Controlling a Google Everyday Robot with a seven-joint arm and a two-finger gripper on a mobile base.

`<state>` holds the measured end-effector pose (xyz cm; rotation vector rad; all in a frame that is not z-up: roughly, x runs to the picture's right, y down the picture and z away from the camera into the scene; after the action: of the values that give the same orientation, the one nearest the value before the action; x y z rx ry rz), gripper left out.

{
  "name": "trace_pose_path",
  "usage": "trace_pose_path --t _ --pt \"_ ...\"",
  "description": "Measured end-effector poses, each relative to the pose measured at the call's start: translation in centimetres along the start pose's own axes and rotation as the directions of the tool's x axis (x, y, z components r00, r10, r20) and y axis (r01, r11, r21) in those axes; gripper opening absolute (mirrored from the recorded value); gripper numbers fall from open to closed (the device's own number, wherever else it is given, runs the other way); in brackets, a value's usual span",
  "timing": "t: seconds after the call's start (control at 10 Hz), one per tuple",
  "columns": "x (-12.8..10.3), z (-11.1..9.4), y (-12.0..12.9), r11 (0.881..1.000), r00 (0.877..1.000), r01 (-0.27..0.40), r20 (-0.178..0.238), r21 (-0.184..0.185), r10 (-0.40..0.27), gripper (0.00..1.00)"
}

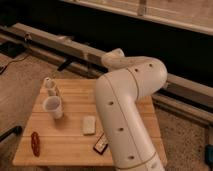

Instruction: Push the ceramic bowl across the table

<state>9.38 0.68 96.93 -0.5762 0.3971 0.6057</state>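
Small red object (35, 143) sits at the table's (75, 97) near-left corner, close to the edge, so a skewed push could drop it off. Cup (54, 107) and block (89, 124) are near and could get knocked. Bare planks lie between red object and block. The gripper is out of sight past the arm (125, 110), so I can't tell its grip.

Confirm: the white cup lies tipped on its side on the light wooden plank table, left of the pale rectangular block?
No. The camera view shows the white cup standing upright, not tipped, on the light wooden plank table, left of the pale rectangular block. The gripper is not in view.
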Motion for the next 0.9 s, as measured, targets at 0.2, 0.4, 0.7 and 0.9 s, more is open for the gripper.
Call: trace_pose_path --t 0.2,0.4,0.7,0.9 --pt "0.6 0.6 1.6 0.999 0.999 0.027 -0.030 -0.018 -0.028 0.80" --pt "1.5 0.9 3.9 0.998 0.996 0.057 -0.061 -0.042 -0.059 0.80" --pt "2.7 0.8 6.4 0.993 0.993 0.073 -0.085 -0.090 -0.081 0.80" --pt "3.1 0.4 8.4 0.987 0.990 0.092 -0.090 -0.128 -0.104 0.80"
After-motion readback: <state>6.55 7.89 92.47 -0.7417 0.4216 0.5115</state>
